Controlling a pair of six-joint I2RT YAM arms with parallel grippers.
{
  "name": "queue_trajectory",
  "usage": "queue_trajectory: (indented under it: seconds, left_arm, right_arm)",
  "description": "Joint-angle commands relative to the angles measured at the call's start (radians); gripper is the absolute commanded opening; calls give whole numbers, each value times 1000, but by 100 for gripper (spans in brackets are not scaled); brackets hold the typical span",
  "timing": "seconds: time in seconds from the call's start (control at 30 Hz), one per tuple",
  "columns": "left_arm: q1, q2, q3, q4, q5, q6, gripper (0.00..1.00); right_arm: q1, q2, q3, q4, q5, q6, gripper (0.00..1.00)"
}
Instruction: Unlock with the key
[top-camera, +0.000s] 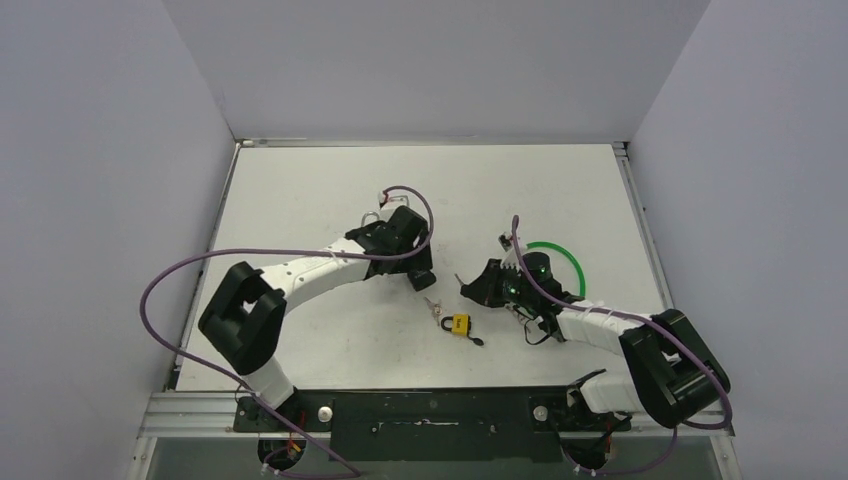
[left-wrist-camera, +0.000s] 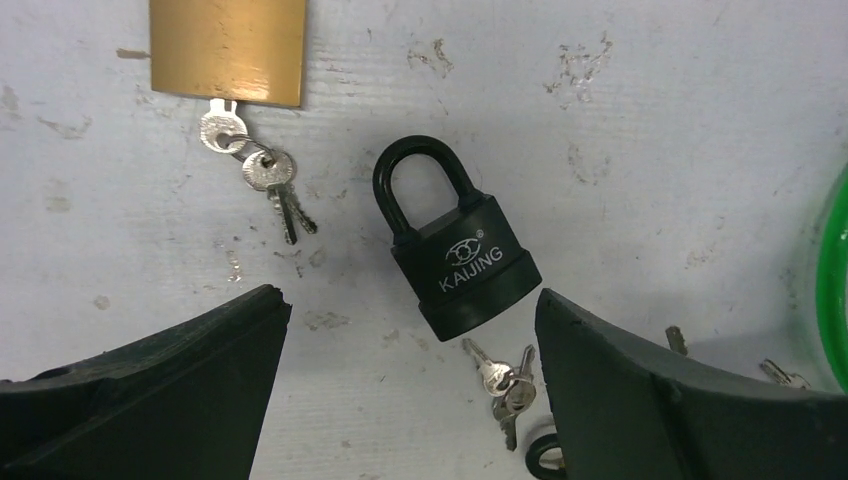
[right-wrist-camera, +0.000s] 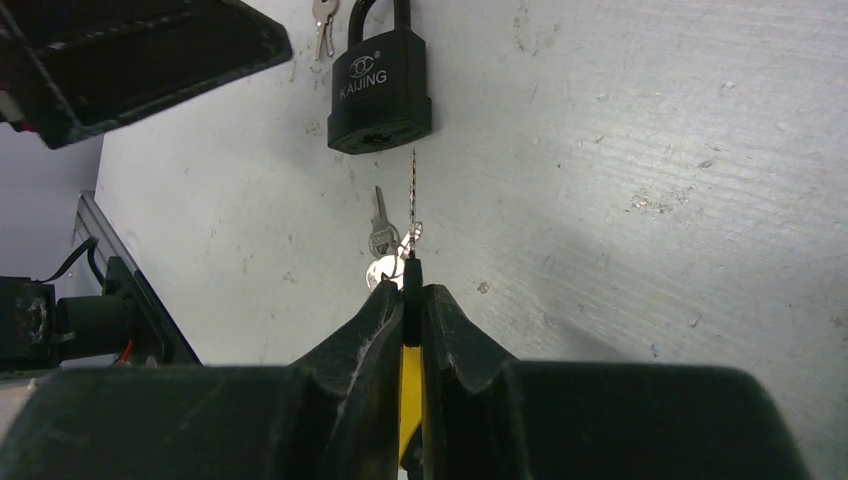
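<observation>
Right gripper (right-wrist-camera: 412, 300) pinches the key (right-wrist-camera: 412, 268), blade aimed at the padlock (right-wrist-camera: 380, 85) ahead for insertion, while left gripper (left-wrist-camera: 408, 305) hangs wide open, empty, straddling it.

On the table (top-camera: 300, 200), a first padlock (left-wrist-camera: 465, 255) was laid between the spread fingers of the left gripper (left-wrist-camera: 410, 298), touched by neither. In that wrist view, a second padlock (left-wrist-camera: 228, 45) was set beyond it to the left, with keys (left-wrist-camera: 262, 180) at its base. A key (right-wrist-camera: 412, 270) was clamped in the right gripper (right-wrist-camera: 412, 285), just before the first padlock's base.
</observation>
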Motion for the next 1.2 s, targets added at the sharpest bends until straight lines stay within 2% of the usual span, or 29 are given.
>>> queue_trajectory:
  seconds: [0.0, 0.37, 0.47, 0.63, 0.9, 0.97, 1.07, 1.17]
  left_arm:
    - [-24, 93, 78, 5, -44, -134, 92]
    - [-38, 304, 261, -126, -71, -137, 92]
    - [-41, 351, 298, -184, -61, -123, 89]
    - [-47, 366, 275, -200, -43, -135, 84]
    - [-47, 349, 265, -197, -70, -113, 57]
    - [-47, 339, 263, -207, -85, -95, 47]
    - [-47, 317, 272, -245, -128, -62, 31]
    - [-49, 302, 310, -335, -202, -25, 22]
  right_arm:
    - [6, 25, 1, 90, 4, -10, 0]
    - [6, 40, -13, 110, -2, 1, 0]
    - [6, 37, -18, 109, -1, 1, 0]
    - [8, 43, -18, 117, -8, 7, 0]
    - [8, 12, -16, 87, -1, 1, 0]
    - [8, 3, -18, 79, 7, -1, 0]
    - [8, -3, -18, 73, 11, 0, 0]
    - [8, 1, -18, 80, 5, 6, 0]
